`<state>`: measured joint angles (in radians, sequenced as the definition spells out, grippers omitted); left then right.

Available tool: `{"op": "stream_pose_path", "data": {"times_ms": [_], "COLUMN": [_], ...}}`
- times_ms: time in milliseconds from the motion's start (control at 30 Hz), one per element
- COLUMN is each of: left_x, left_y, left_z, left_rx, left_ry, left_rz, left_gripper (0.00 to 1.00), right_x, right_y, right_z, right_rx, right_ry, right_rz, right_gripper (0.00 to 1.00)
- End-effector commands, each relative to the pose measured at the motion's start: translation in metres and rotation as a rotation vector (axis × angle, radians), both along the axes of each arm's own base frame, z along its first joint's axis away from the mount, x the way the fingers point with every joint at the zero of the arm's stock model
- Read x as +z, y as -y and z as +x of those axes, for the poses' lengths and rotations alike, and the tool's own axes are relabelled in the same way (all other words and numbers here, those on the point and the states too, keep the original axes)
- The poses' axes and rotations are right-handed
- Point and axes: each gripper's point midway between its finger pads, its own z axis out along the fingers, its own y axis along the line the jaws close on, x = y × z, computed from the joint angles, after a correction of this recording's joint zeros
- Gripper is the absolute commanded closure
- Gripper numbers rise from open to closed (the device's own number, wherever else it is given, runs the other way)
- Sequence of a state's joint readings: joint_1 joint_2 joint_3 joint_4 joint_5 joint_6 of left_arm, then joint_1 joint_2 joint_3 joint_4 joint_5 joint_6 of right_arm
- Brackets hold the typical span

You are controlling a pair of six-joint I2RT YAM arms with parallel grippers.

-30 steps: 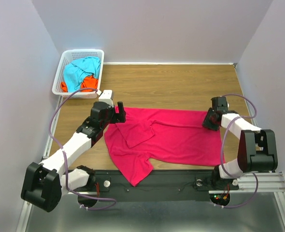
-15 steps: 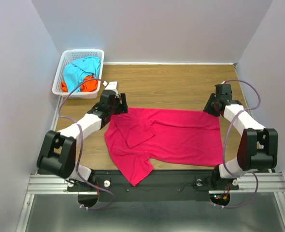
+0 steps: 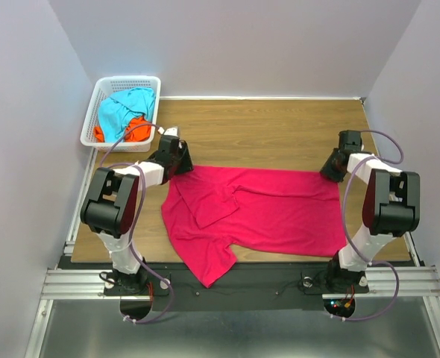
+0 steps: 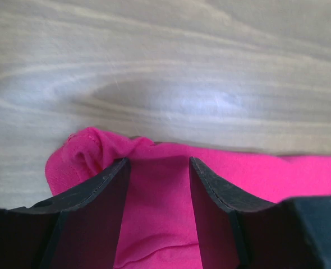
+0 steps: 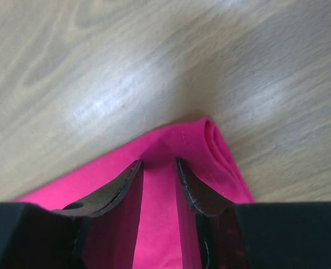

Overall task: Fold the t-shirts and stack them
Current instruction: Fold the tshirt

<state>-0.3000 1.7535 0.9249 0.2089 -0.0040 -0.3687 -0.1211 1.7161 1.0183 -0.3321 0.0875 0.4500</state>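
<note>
The crimson-pink t-shirt lies spread on the wooden table, one sleeve folded inward and a flap hanging toward the near edge. My left gripper is down at its far left corner. In the left wrist view the left gripper has its jaws apart, astride the cloth, beside a bunched corner. My right gripper is down at the far right corner. In the right wrist view the right gripper has a narrow gap between its jaws, with the hemmed edge lying in it.
A white lattice basket stands at the far left corner of the table, holding a turquoise-blue t-shirt and an orange t-shirt. White walls close in on the left, the back and the right.
Both arms have reached forward to the shirt's far corners. The left jaws have narrowed a good deal, the right jaws slightly. The shirt has not moved.
</note>
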Motion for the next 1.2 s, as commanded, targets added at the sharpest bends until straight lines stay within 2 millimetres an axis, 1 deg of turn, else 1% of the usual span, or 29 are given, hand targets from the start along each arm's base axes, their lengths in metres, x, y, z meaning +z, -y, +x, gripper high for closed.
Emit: {"op": "stream_pose_path", "data": {"times_ms": [0, 67, 133, 167, 200, 233, 267, 300, 333, 367, 400, 433, 467, 500, 533, 567, 600, 700, 733, 833, 867, 933, 967, 1000, 1033, 1067, 1100, 1133, 1167], "left_x": [0.007, 0.003, 0.005, 0.005, -0.002, 0.006, 0.0, 0.007, 0.008, 0.002, 0.001, 0.013, 0.005, 0.018, 0.019, 0.01, 0.025, 0.023, 0.036, 0.07, 0.099, 0.128, 0.164, 0.176, 0.175, 0.206, 0.213, 0.195, 0.215], "left_y": [-0.009, -0.006, -0.006, -0.006, -0.008, -0.007, -0.007, -0.005, -0.004, -0.002, 0.001, 0.006, 0.007, 0.013, 0.016, 0.018, 0.022, 0.026, 0.029, 0.031, 0.033, 0.034, 0.034, 0.033, 0.034, 0.032, 0.032, 0.028, 0.027], "left_z": [0.019, 0.017, 0.023, 0.028, 0.025, 0.035, 0.037, 0.047, 0.052, 0.057, 0.061, 0.077, 0.083, 0.099, 0.105, 0.111, 0.126, 0.142, 0.152, 0.161, 0.161, 0.155, 0.147, 0.139, 0.125, 0.108, 0.095, 0.077, 0.057], "left_rx": [0.065, 0.05, 0.058, 0.06, 0.063, 0.064, 0.067, 0.064, 0.064, 0.063, 0.056, 0.052, 0.054, 0.048, 0.044, 0.041, 0.037, 0.023, 0.013, -0.006, -0.014, -0.027, -0.031, -0.026, -0.023, -0.027, -0.026, -0.023, -0.029], "left_ry": [0.028, 0.007, 0.014, 0.005, -0.018, -0.001, -0.017, -0.003, -0.001, -0.015, -0.022, 0.008, -0.007, 0.021, 0.023, 0.011, 0.046, 0.062, 0.094, 0.168, 0.221, 0.272, 0.331, 0.342, 0.324, 0.371, 0.372, 0.327, 0.358], "left_rz": [-0.043, -0.058, -0.058, -0.055, -0.047, -0.049, -0.046, -0.055, -0.059, -0.058, -0.065, -0.077, -0.077, -0.092, -0.096, -0.096, -0.105, -0.102, -0.107, -0.111, -0.123, -0.123, -0.133, -0.132, -0.143, -0.162, -0.169, -0.162, -0.173], "left_gripper": [0.42, 0.42, 0.43, 0.43, 0.43, 0.43, 0.43, 0.43, 0.43, 0.43, 0.43, 0.43, 0.43, 0.43, 0.43, 0.42, 0.42, 0.41, 0.41, 0.39, 0.38, 0.36, 0.35, 0.34, 0.34, 0.33, 0.33, 0.33, 0.33], "right_x": [-0.001, -0.014, -0.019, -0.027, -0.03, -0.027, -0.028, -0.037, -0.037, -0.033, -0.04, -0.043, -0.043, -0.044, -0.044, -0.043, -0.043, -0.036, -0.026, 0.007, 0.031, 0.056, 0.064, 0.091, 0.098, 0.11, 0.105, 0.127, 0.131], "right_y": [0.021, 0.027, 0.034, 0.038, 0.039, 0.043, 0.045, 0.048, 0.05, 0.051, 0.053, 0.053, 0.055, 0.057, 0.057, 0.058, 0.061, 0.061, 0.062, 0.061, 0.06, 0.058, 0.057, 0.055, 0.053, 0.051, 0.048, 0.045, 0.042], "right_z": [0.02, 0.019, 0.023, 0.023, 0.025, 0.033, 0.037, 0.038, 0.044, 0.055, 0.06, 0.065, 0.071, 0.084, 0.089, 0.097, 0.107, 0.124, 0.133, 0.147, 0.151, 0.15, 0.148, 0.145, 0.137, 0.131, 0.118, 0.106, 0.097], "right_rx": [-0.082, -0.105, -0.133, -0.149, -0.154, -0.16, -0.164, -0.167, -0.168, -0.166, -0.158, -0.151, -0.148, -0.133, -0.124, -0.115, -0.099, -0.055, -0.044, -0.003, 0.004, 0.019, 0.02, 0.022, 0.021, 0.021, 0.016, 0.003, -0.002], "right_ry": [0.048, 0.017, 0.012, -0.007, -0.01, 0.002, 0.002, -0.015, -0.011, 0.008, -0.002, -0.004, 0.001, 0.012, 0.017, 0.027, 0.036, 0.067, 0.095, 0.166, 0.211, 0.248, 0.256, 0.3, 0.295, 0.308, 0.285, 0.319, 0.319], "right_rz": [-0.008, -0.007, 0.001, 0.007, 0.005, 0.001, 0.003, 0.002, -0.001, -0.003, -0.005, -0.005, -0.005, -0.01, -0.012, -0.012, -0.021, -0.022, -0.027, -0.033, -0.04, -0.042, -0.041, -0.046, -0.038, -0.034, -0.025, -0.023, -0.016], "right_gripper": [0.65, 0.65, 0.65, 0.65, 0.65, 0.65, 0.65, 0.65, 0.65, 0.65, 0.65, 0.65, 0.65, 0.65, 0.64, 0.64, 0.64, 0.64, 0.64, 0.63, 0.62, 0.6, 0.6, 0.59, 0.58, 0.58, 0.57, 0.57, 0.56]}}
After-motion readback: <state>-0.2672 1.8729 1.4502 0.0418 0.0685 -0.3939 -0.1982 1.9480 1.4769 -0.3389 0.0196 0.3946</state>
